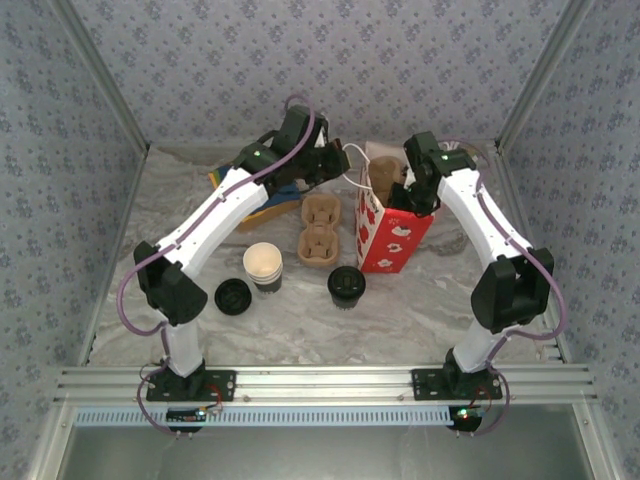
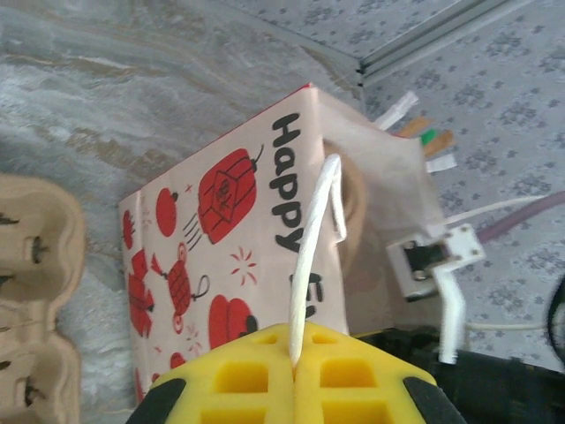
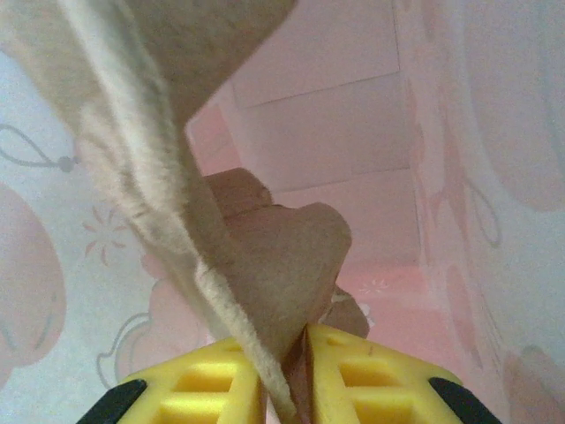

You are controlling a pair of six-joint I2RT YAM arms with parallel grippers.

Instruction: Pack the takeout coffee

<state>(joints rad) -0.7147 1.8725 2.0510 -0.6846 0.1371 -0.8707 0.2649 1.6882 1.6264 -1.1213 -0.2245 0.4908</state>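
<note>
A marbled table (image 1: 430,300) filled the lower half of the overhead view. Right of centre stood a red-and-white paper bag (image 1: 392,240), upright and open at the top. The left gripper (image 2: 294,362) reached in from the upper middle, its yellow pads pinched together on the bag's white string handle (image 2: 313,238). The right gripper (image 3: 296,349) was down inside the bag, clamped on the edge of a brown pulp carrier (image 3: 274,256). A second pulp carrier (image 1: 320,231) lay on the table just left of the bag. The takeout coffee (image 1: 346,285) — black lid on — stood on the table near the bag's lower left corner, apart from both grippers. Further left were a lidless paper cup (image 1: 263,265) and a loose black lid (image 1: 232,296).
</note>
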